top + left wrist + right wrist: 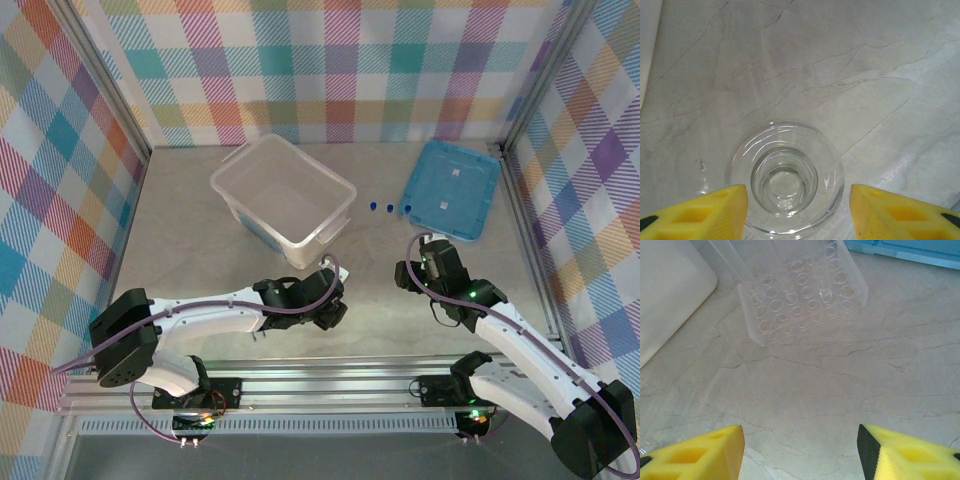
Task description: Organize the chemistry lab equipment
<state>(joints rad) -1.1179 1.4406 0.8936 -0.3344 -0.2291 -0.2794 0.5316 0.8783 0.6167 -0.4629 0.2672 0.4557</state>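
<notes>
- left arm (210,318) reaches low toward the right; left gripper (797,212) points down, jaws apart
- right arm (520,340) bent, reaching forward; right gripper (800,450) jaws apart

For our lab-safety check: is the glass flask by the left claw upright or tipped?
Upright. The glass flask is seen straight down its mouth in the left wrist view, neck centred inside the wider base.

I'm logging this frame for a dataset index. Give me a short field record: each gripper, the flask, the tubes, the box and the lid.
left gripper: open, one finger on either side of the flask
glass flask: upright on the table, seen down its mouth
right gripper: open, nothing between the fingers, facing the rack
clear rack: on the table between box and lid
blue-capped tubes: three caps seen from above
translucent box: open, far centre-left
blue lid: flat, far right
</notes>
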